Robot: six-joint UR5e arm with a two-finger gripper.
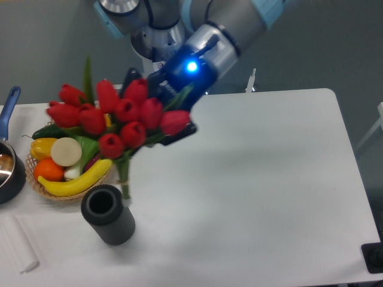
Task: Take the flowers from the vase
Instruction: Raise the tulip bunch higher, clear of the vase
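Observation:
The flowers (116, 116), a bunch of red tulip buds with green leaves, hang in the air above the table's left side. Their stem ends (125, 186) dangle just right of the vase's mouth, outside it. My gripper (160, 128) sits behind the bunch's right side and is shut on the flowers; the buds hide most of its fingers. The vase (108, 214), a short dark ribbed cylinder, stands upright near the front left with its round mouth showing nothing inside.
A wicker basket (40, 186) with a banana, an orange and other produce stands left of the vase. A dark pot with a blue handle (8, 156) is at the left edge. A white folded cloth (17, 244) lies front left.

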